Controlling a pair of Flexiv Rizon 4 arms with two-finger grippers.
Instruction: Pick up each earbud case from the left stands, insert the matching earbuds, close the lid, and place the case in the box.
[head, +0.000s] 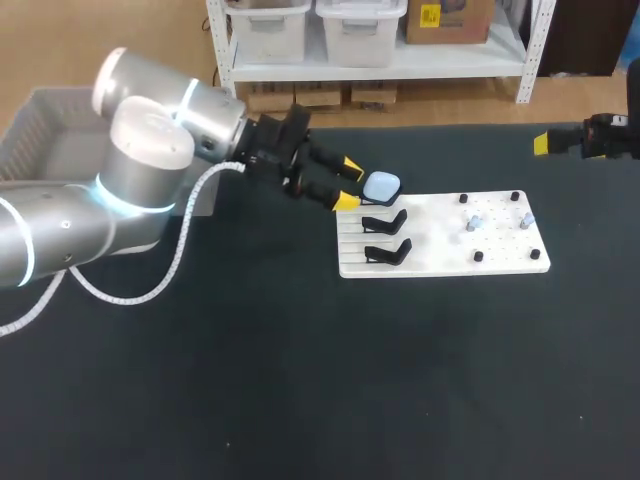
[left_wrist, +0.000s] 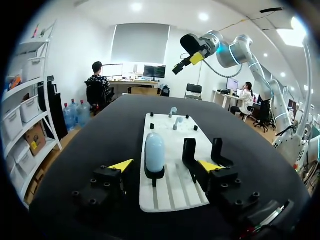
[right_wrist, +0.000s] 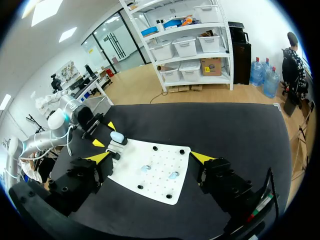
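Observation:
A pale blue earbud case (head: 382, 185) sits on the rearmost of three black stands at the left end of the white board (head: 505, 262). The two stands (head: 386, 221) nearer the front hold nothing. My left gripper (head: 348, 185) is open just left of the case, one yellow tip on either side of its near end. In the left wrist view the case (left_wrist: 154, 152) stands between the spread fingers of the left gripper (left_wrist: 165, 166) with a gap on each side. Two small earbuds (head: 475, 222) stand on the board's right half. My right gripper (right_wrist: 150, 157) hangs open, high over the table's far right.
A grey box (head: 40, 130) stands at the table's far left, behind my left arm. Small black pegs (head: 478, 256) dot the board's right half. Black tabletop stretches in front of the board.

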